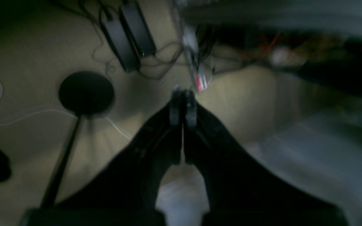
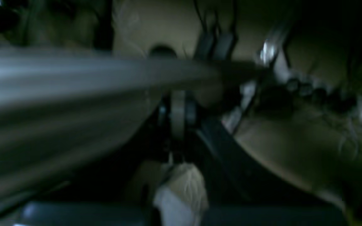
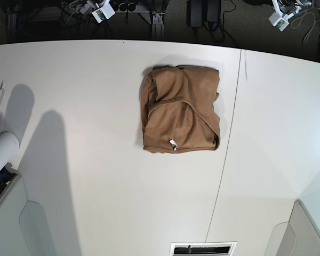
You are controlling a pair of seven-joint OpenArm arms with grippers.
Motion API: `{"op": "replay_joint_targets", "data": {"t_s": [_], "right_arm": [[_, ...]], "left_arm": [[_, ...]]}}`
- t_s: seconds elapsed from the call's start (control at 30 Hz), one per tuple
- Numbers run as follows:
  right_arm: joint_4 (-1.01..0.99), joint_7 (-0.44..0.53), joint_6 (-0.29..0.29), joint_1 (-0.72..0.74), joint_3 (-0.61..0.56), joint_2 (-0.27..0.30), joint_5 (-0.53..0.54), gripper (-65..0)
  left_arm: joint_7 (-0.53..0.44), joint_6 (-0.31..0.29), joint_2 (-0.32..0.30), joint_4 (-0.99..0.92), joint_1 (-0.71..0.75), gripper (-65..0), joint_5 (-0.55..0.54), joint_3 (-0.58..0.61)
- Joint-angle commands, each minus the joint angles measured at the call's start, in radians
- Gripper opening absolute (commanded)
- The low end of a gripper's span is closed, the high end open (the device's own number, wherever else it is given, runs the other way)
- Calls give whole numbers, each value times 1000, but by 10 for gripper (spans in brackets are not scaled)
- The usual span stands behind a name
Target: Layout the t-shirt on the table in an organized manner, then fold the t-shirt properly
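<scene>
The t-shirt (image 3: 180,109) lies as a compact, roughly square folded bundle on the table (image 3: 96,106), toward the far middle and just left of the thin dark seam (image 3: 232,128), with its ribbed neckline curving across the top layer and the small white tag (image 3: 172,143) showing near the front edge. Neither arm appears over the tabletop in the base view (only long shadows on its left side).

In the left wrist view the left gripper (image 1: 183,103) has its 2 fingers pressed together with nothing between them, aimed away from the shirt at the floor, where black power bricks (image 1: 127,34) and cables lie. The right wrist view is heavily blurred; the right gripper (image 2: 178,113) looks clenched too, though I cannot tell for sure, and no cloth is visible in it.

Judging by the bundle, the fold appears essentially done. The risks from here are small ones: the front edge is a little uneven and the top layer puckers near the neckline, so any returning arm that brushes the bundle could drag a layer open. The blur suggests quick motion, and a fast sweep low over the table would cause exactly that.
</scene>
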Motion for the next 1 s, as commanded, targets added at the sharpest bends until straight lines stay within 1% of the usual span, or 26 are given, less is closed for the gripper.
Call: {"op": "replay_joint_targets", "data": {"t_s": [0.0, 0.13, 0.17, 0.23, 0.27, 0.37, 0.4, 0.43, 0.5, 0.57, 0.63, 0.73, 0.8, 0.87, 0.97], "right_arm": [[-25, 5, 2, -8, -1, 3, 10, -650], [-210, 2, -11, 24, -1, 3, -42, -650], [-262, -2, -18, 40, -1, 3, -55, -650], [-373, -18, -43, 80, -1, 3, -92, -650], [-430, -35, -67, 104, -1, 3, -108, -650], [-593, -85, -142, 187, -1, 2, -146, -650], [-642, -104, -165, 215, -1, 2, -153, -650], [-687, -113, -185, 243, -1, 2, -156, -650], [-756, -126, -200, 292, -1, 2, -156, -650], [-791, -128, -191, 325, -1, 2, -159, -650], [-793, -164, -154, 342, -1, 2, -163, -650], [-785, -235, -114, 357, -1, -7, -163, -650], [-778, -249, -105, 360, -1, -13, -163, -650], [-775, -246, -105, 360, -1, -16, -163, -650], [-775, -199, -106, 360, -1, -17, -164, -650]], "left_arm": [[-19, -9, -6, -24, 11, -641, 30, 33], [-98, -9, -6, -180, -45, -641, 204, 217], [-120, -2, -6, -225, -72, -641, 239, 264], [-158, 96, -5, -319, -135, -641, 296, 354], [-167, 135, -3, -366, -172, -641, 321, 398], [-167, 221, 6, -510, -294, -641, 379, 517], [-167, 237, 6, -558, -336, -641, 385, 556], [-171, 237, 6, -603, -375, -641, 384, 595], [-211, 230, 6, -672, -451, -641, 384, 677], [-266, 230, 6, -716, -515, -641, 384, 759], [-310, 240, 8, -741, -568, -641, 384, 835], [-312, 302, 26, -761, -621, -641, 383, 908], [-312, 316, 36, -763, -634, -641, 384, 927], [-313, 316, 46, -763, -633, -641, 384, 927], [-313, 315, 66, -763, -633, -641, 383, 927]]}}
